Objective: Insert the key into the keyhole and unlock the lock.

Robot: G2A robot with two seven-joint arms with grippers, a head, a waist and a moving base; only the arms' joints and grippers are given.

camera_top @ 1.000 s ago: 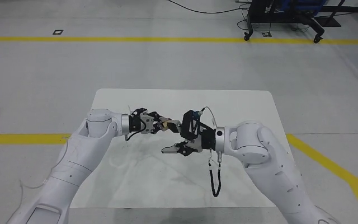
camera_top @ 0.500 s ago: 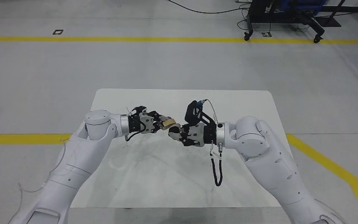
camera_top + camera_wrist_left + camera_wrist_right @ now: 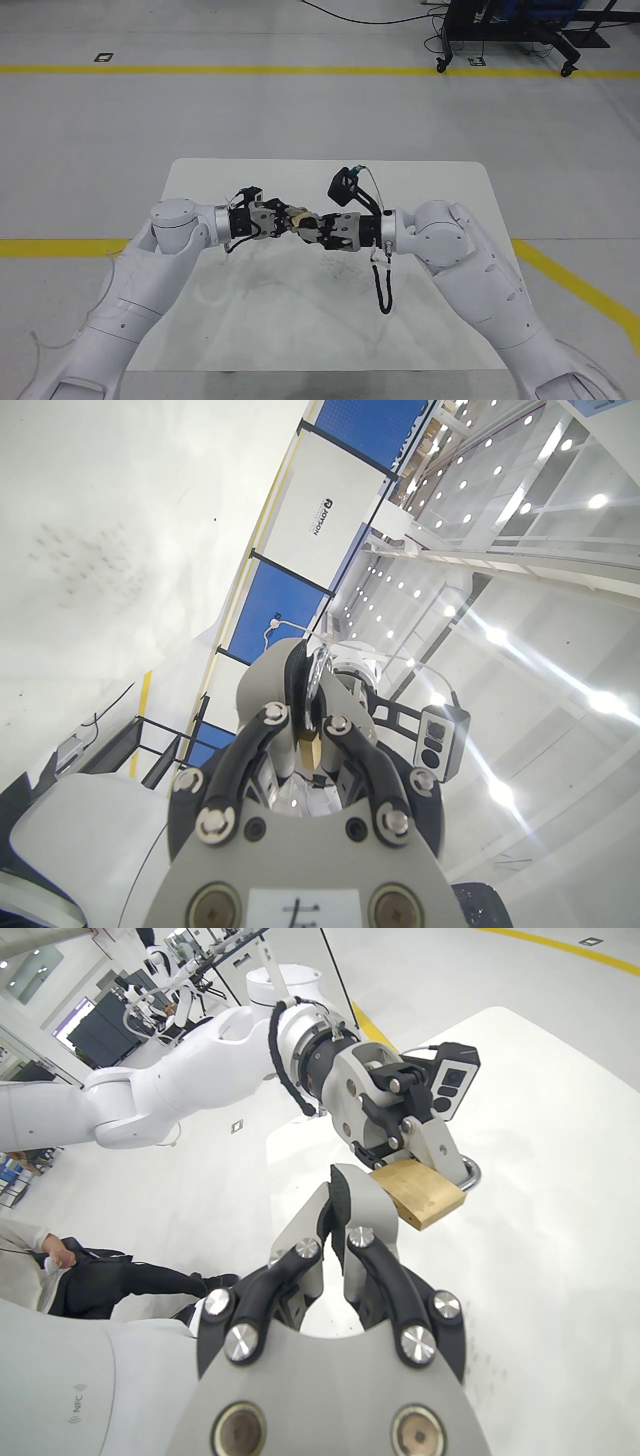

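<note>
The left gripper point(image 3: 311, 695) is closed on the brass padlock point(image 3: 425, 1195) and holds it in the air over the middle of the table point(image 3: 430, 320), a little left of the centre. This grip seems chosen so that the lock cannot turn or swing away when something is pushed into it. One finger lies flat on the broad face, close to the silver shackle point(image 3: 471, 1176), and the opposite end of the body sticks out free toward the other arm. The right gripper point(image 3: 336, 1183) stands just to the right of the lock. Its fingers are pressed together, with the tips just beside that free end, touching it or almost. This is probably the insertion step, but whether the key is pinched between those fingers cannot be told, and the keyhole is hidden behind the fingertips. The views complete each other. The top view gives the general arrangement: the two arms meet nearly head-on, above the table and not resting on it. The right wrist view gives the broad face of the padlock and the way the left finger covers it. The left wrist view gives the padlock by its thin edge between the fingers, with the shackle beyond, so it suggests that the lock sits straight in the middle of the grip.
</note>
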